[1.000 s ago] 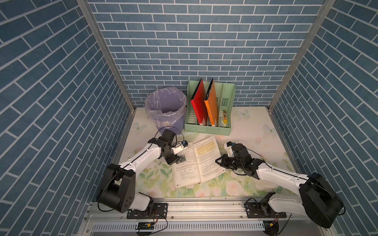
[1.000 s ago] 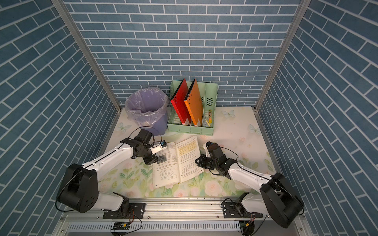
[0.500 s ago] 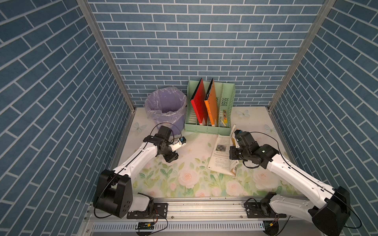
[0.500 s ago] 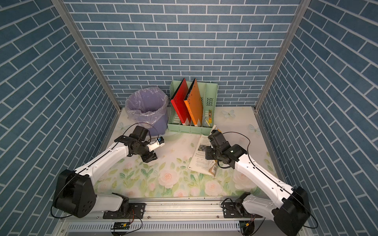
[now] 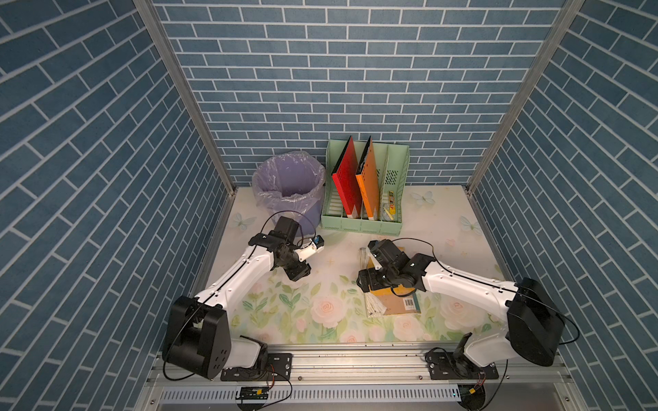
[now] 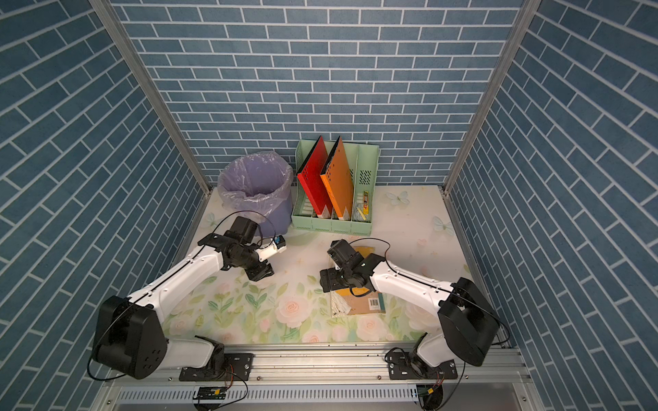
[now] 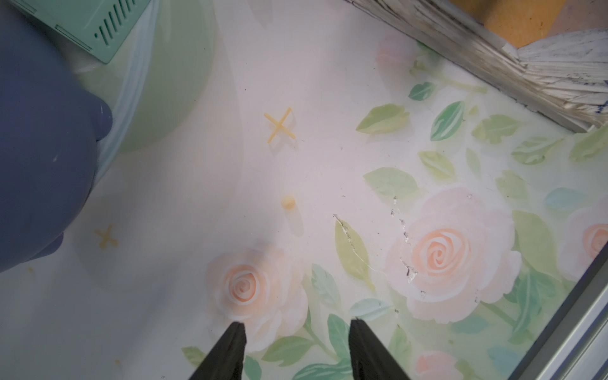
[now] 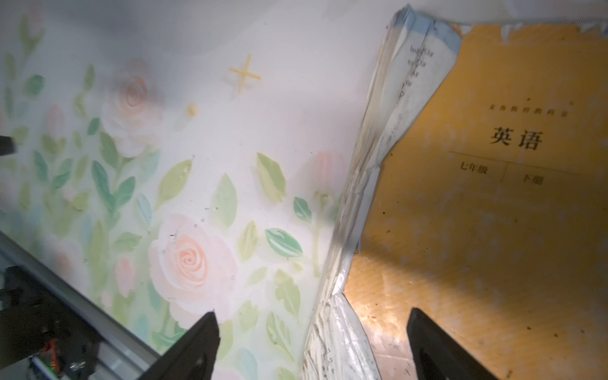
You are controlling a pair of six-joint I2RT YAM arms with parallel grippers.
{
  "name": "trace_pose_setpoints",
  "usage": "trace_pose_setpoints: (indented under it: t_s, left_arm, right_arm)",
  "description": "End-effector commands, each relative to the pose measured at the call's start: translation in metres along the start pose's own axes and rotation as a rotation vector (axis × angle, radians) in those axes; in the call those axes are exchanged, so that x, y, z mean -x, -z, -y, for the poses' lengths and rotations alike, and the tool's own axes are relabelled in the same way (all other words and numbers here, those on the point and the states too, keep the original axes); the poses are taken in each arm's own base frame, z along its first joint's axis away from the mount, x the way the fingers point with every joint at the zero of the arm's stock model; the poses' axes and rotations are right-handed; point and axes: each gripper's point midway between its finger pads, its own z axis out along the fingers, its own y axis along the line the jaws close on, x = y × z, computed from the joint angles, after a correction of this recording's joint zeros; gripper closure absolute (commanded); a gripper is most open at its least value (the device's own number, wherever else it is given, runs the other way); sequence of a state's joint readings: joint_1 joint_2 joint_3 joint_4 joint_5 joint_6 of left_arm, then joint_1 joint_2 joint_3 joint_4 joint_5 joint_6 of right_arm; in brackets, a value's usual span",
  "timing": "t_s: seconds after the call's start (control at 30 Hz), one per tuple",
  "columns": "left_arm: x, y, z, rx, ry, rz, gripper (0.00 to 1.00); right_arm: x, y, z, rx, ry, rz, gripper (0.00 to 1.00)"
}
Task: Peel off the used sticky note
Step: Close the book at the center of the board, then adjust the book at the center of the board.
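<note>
Worn orange paper-covered book point(image 8: 493, 230) was matt, scuffed, its page edges frayed. Floral-printed desk point(image 7: 184, 184) looked smooth, faintly glossy.

Overhead stereo pair — wrists close, only the right over book point(image 8: 493, 230).

Laboratory robot cell dressed, apparently, as a study corner: blue brick-print wall panels point(image 5: 320, 89) on aluminium posts point(image 5: 191, 106), a floral-printed tabletop point(image 5: 334, 263), mint-green plastic file rack point(image 5: 359, 226), lilac bag-lined waste bin point(image 5: 288, 178), aluminium mounting rail point(image 5: 356, 356).
</note>
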State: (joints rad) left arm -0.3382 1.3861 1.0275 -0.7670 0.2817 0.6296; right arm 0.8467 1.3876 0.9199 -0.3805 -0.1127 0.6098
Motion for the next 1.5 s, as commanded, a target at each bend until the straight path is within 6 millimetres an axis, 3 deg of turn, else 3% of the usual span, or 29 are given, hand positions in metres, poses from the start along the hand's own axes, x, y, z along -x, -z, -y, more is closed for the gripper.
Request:
trace_pose_setpoints:
  t_s: [0.0, 0.23, 0.33, 0.47, 0.7, 0.87, 1.2, 1.47]
  left_arm:
    - [0.022, -0.003, 0.013, -0.038, -0.019, 0.036, 0.44]
    - [0.075, -0.041, 0.038, -0.055, -0.093, 0.088, 0.46]
    - [0.092, -0.064, 0.056, -0.070, -0.145, 0.090, 0.46]
    - [0.102, -0.091, 0.076, -0.085, -0.213, 0.074, 0.46]
    - [0.117, -0.126, 0.103, -0.143, -0.272, 0.051, 0.47]
    - [0.114, -0.150, 0.110, -0.156, -0.290, 0.009, 0.48]
    - [0.092, -0.179, 0.117, -0.180, -0.293, -0.082, 0.49]
    - [0.084, -0.181, 0.122, -0.209, -0.301, -0.106, 0.51]
  right_arm:
    - [0.019, 0.029, 0.019, 0.076, -0.119, 0.108, 0.08]
    - [-0.011, 0.027, 0.133, -0.031, -0.376, 0.113, 0.12]
    - [-0.021, 0.021, 0.155, -0.027, -0.450, 0.109, 0.14]
    - [-0.031, 0.012, 0.167, -0.023, -0.494, 0.086, 0.16]
    - [-0.043, -0.009, 0.154, 0.132, -0.531, 0.030, 0.21]
    - [-0.041, -0.011, 0.144, 0.203, -0.527, 0.023, 0.23]
    - [-0.013, 0.011, 0.104, 0.428, -0.525, 0.129, 0.29]
    - [0.002, 0.032, 0.053, 0.596, -0.486, 0.188, 0.33]
